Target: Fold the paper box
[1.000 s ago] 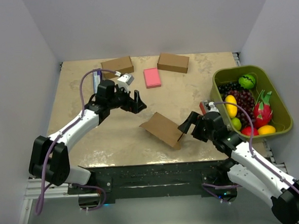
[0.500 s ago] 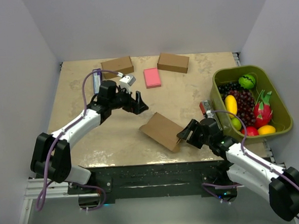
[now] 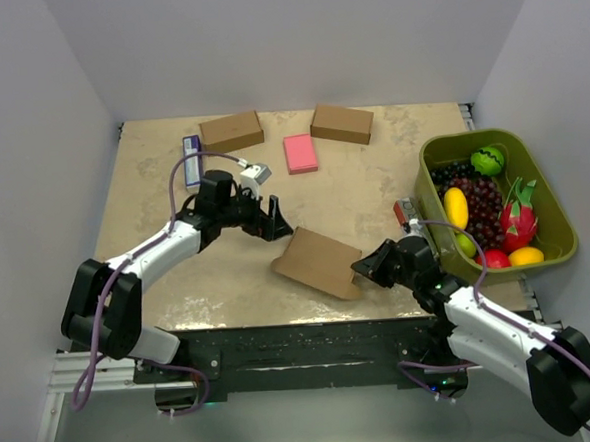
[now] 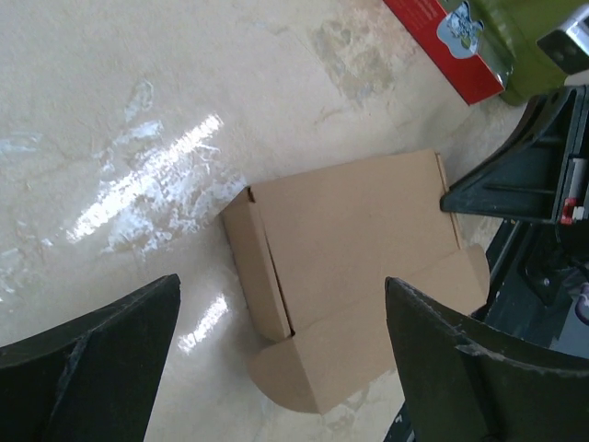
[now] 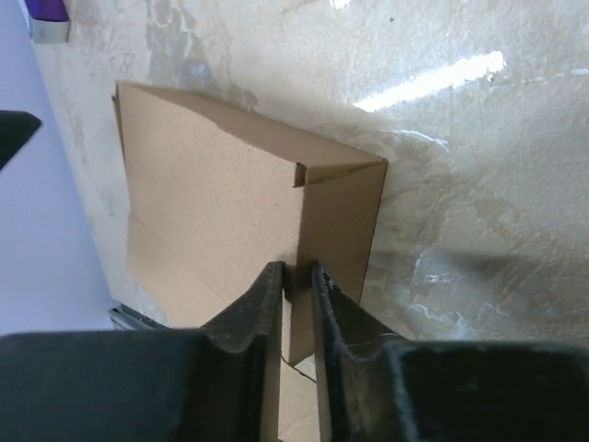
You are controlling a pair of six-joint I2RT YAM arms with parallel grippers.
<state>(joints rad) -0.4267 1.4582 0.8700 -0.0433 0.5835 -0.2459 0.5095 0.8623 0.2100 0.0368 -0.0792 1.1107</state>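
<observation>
The paper box [image 3: 318, 263] is a plain brown cardboard piece lying near the table's front edge, between the two arms. In the right wrist view a side flap of the box [image 5: 202, 203] stands between the fingers of my right gripper [image 5: 296, 269], which is shut on it. From above, the right gripper [image 3: 366, 269] sits at the box's right corner. My left gripper [image 3: 275, 222] hovers open just above the box's far-left edge. The left wrist view has the box [image 4: 359, 267] lying below and between the wide-spread fingers of the left gripper [image 4: 282, 284], with nothing held.
Two ready-made brown boxes [image 3: 231, 131] [image 3: 341, 124] and a pink pad [image 3: 300, 153] lie at the back. A green basket [image 3: 552, 250] of fruit stands at the right, with a small red box [image 3: 405, 212] beside it. A purple item [image 3: 191, 147] lies at the back left.
My right gripper has closed from open onto the box's right flap, and the box has dropped flatter. The left gripper has moved forward toward the box's far edge.
</observation>
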